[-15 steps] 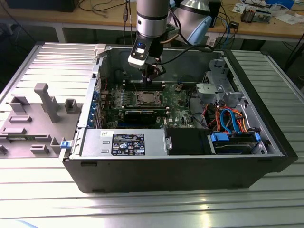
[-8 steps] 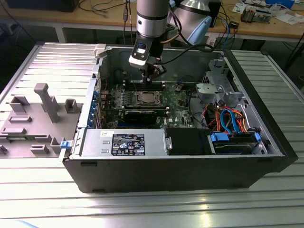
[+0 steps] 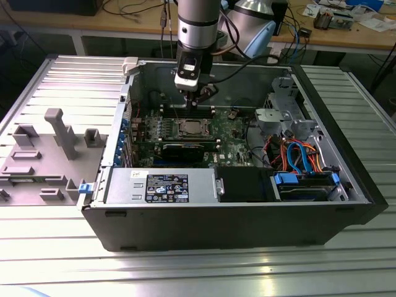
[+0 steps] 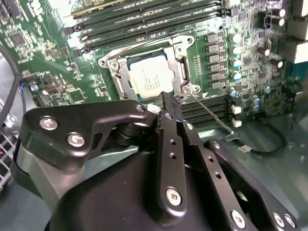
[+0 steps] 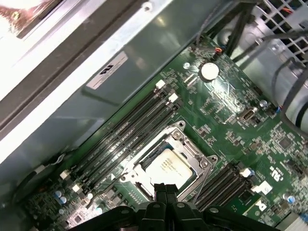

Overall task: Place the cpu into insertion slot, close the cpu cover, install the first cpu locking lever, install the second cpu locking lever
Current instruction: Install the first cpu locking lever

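Presently my empty, tightly closed hand (image 3: 198, 105) hangs at twelve o'clock of the cpu (image 3: 189, 129) in the exterior view, near a thin, probably springy locking lever (image 4: 211, 114) best caught by its bent end.

above cpu cover (image 3: 189, 128): open | flanks: memory slots (image 5: 126, 130) | near: case wall (image 5: 144, 62)

My arm (image 3: 198, 21) hangs from twelve o'clock in the exterior view, wrist upright. My pincer (image 3: 196, 101) points toward six o'clock, its two fingertips (image 5: 161, 188) pressed together.
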Robot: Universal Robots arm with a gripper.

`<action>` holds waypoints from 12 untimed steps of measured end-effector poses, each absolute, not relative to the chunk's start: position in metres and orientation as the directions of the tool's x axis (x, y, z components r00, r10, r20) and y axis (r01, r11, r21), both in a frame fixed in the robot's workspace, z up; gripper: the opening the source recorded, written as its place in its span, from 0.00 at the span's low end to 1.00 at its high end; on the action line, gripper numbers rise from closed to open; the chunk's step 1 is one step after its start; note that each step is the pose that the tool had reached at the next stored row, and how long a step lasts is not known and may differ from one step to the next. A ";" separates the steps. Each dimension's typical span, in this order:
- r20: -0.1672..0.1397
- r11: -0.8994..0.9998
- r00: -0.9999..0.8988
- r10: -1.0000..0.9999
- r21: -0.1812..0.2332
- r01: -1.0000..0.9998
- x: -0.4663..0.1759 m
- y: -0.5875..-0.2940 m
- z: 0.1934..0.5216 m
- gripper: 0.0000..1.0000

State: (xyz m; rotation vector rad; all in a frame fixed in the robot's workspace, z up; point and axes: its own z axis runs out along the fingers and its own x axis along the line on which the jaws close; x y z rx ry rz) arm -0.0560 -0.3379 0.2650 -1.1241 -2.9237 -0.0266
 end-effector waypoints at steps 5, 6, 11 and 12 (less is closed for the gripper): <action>0.015 0.805 -0.805 0.593 0.013 0.593 -0.056 -0.338 0.265 0.11; 0.015 0.812 -0.812 0.583 0.013 0.584 -0.056 -0.338 0.265 0.11; 0.015 0.819 -0.819 0.573 0.013 0.573 -0.056 -0.338 0.265 0.11; 0.015 0.819 -0.819 0.573 0.013 0.573 -0.056 -0.338 0.265 0.11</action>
